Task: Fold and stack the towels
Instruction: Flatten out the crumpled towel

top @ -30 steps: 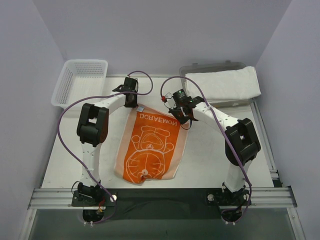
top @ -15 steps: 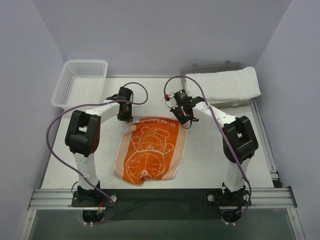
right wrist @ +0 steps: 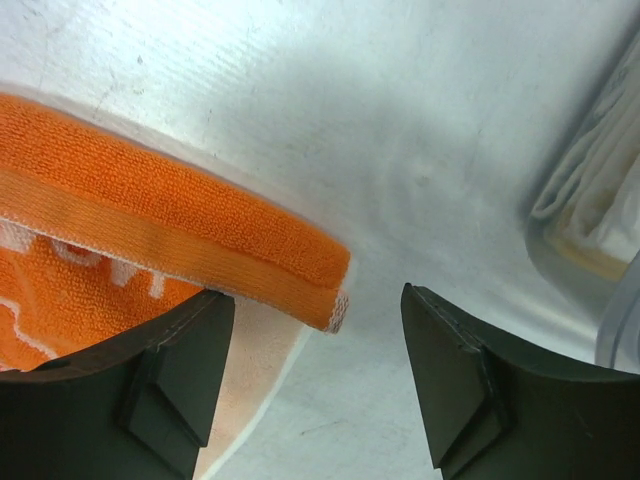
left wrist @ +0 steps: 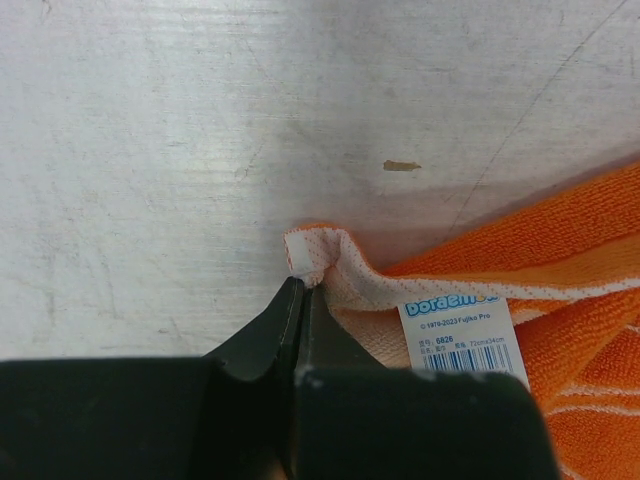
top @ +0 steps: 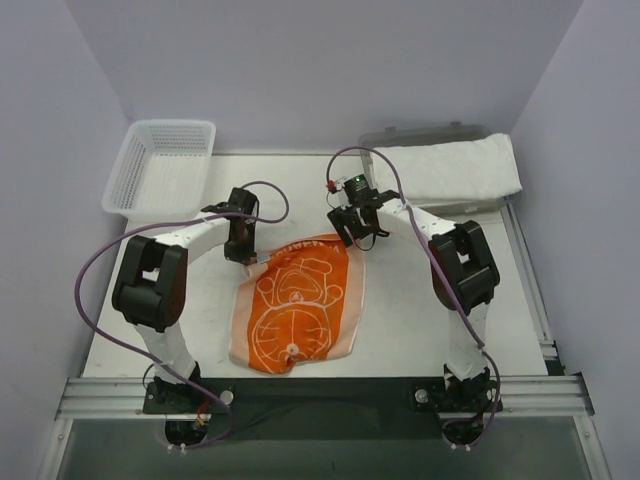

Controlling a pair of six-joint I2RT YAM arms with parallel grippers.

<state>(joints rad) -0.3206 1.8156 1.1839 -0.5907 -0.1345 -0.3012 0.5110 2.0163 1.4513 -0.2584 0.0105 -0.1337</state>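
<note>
The left claw has its 2 fingers pressed tight together, and they pinch a white corner of the orange towel. In the left wrist view the claw grips that corner just where the hem curls up off the tabletop. A small white label with blue letters and a bar code is on the towel right beside the pinched corner. The right claw has its fingers wide apart and holds nothing. In the right wrist view this claw hangs just over the other far corner of the orange towel, where the cloth is folded over on itself. The orange towel lies in the middle of the tabletop and reaches down close to the near edge. It has a cartoon cat face drawn in white lines. Its far edge is bunched up and turned over between the 2 claws. A folded white towel lies in a grey tray at the far right corner of the tabletop. A white basket sits at the far left corner.
</note>
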